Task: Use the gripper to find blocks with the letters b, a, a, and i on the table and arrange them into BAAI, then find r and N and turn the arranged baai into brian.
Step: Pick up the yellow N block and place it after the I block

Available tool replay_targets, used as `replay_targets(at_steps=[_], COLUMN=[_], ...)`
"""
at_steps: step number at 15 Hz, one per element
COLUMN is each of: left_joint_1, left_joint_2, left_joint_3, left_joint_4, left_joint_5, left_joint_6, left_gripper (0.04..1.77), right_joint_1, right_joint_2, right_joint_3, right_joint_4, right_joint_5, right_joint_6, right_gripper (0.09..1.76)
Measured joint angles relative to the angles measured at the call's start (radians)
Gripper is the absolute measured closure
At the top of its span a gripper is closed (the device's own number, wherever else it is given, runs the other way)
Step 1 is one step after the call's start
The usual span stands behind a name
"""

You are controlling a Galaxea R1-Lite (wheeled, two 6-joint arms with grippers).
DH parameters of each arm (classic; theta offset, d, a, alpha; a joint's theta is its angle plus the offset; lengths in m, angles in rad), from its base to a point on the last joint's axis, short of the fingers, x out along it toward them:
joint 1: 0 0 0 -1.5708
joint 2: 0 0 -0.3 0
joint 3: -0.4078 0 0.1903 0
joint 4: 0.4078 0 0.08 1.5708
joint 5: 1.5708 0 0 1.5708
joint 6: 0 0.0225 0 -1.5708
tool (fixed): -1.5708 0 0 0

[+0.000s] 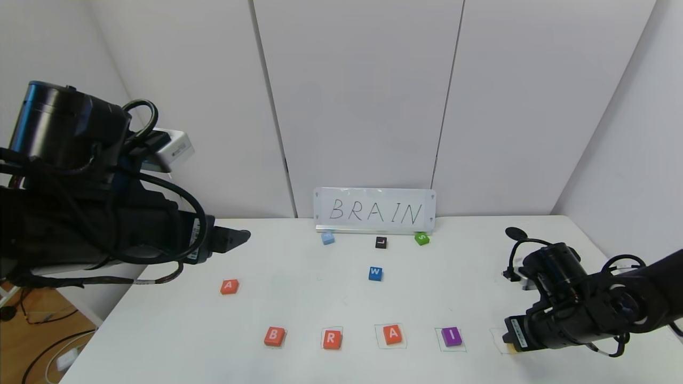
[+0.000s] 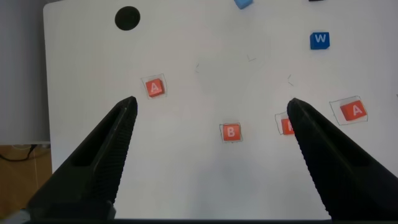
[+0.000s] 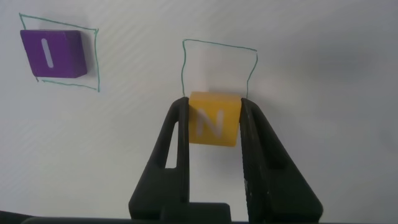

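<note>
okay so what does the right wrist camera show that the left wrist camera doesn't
Only the right wrist view shows the right gripper shut on the yellow N block, beside an empty pen-drawn square, plus the purple I block in its own outline.

Only the left wrist view shows the open left gripper above the B block, two A blocks, the blue W block and a black hole.

Both show the white table.

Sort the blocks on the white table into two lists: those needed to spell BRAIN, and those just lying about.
Needed: orange-red square B block, orange-red R block, orange-red A block in the row, purple I block, yellow N block held in the right tool.

Lying about: spare orange-red A block, blue W block, black L block, green S block, light-blue block.
</note>
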Motion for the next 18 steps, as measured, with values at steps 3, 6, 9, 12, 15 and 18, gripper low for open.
replay_targets(at_steps=[3, 6, 9, 12, 15, 18], left_joint_1=[-0.001, -0.003, -0.004, -0.005, -0.004, -0.004], left_joint_2=[0.001, 0.002, 0.002, 0.002, 0.002, 0.002], left_joint_3=[0.0, 0.0, 0.003, 0.005, 0.005, 0.005], left_joint_4=[0.0, 0.0, -0.001, -0.002, -0.002, -0.001], left_joint_5=[0.001, 0.002, 0.002, 0.001, 0.001, 0.001], left_joint_6=[0.004, 0.004, 0.004, 0.004, 0.004, 0.004], left_gripper=[0.09, 0.09, 0.09, 0.09, 0.09, 0.09], right_joint_1=[-0.004, -0.005, 0.0, 0.005, 0.006, 0.006], right_joint_2=[0.021, 0.036, 0.051, 0.061, 0.074, 0.089], right_joint_3=[-0.005, -0.013, -0.031, -0.043, -0.05, -0.051], right_joint_4=[0.0, -0.003, -0.007, -0.009, -0.011, -0.036], right_joint_5=[0.001, 0.0, 0.0, 0.0, 0.0, 0.0], right_joint_6=[0.0, 0.0, 0.003, 0.004, 0.006, 0.011], right_gripper=[1.3, 1.3, 1.3, 1.3, 1.3, 1.3])
